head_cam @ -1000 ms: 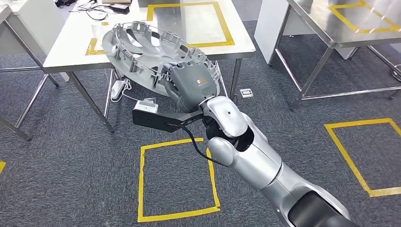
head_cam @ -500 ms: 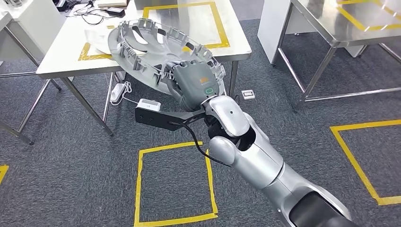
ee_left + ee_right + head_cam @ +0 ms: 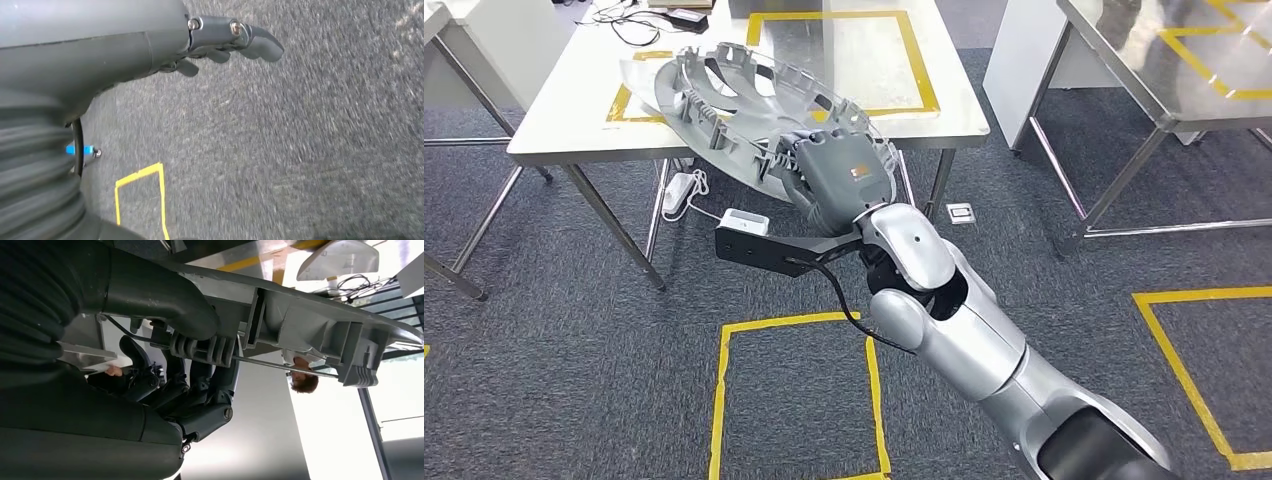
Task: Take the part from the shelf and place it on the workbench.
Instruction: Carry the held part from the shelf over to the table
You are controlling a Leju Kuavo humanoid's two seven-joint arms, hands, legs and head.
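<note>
Head view: right hand grips the part's near rim; tilted disc reaches over the surface; left hand holds nothing.

2 parts, 3 tables, 2 hands.

The part is held tilted by the right hand at its near rim, with its far side over the surface and its near side out over the floor. Cables lie on the surface behind the part, and a second table stands to the right. The left hand hangs above the floor, near a taped square.
</note>
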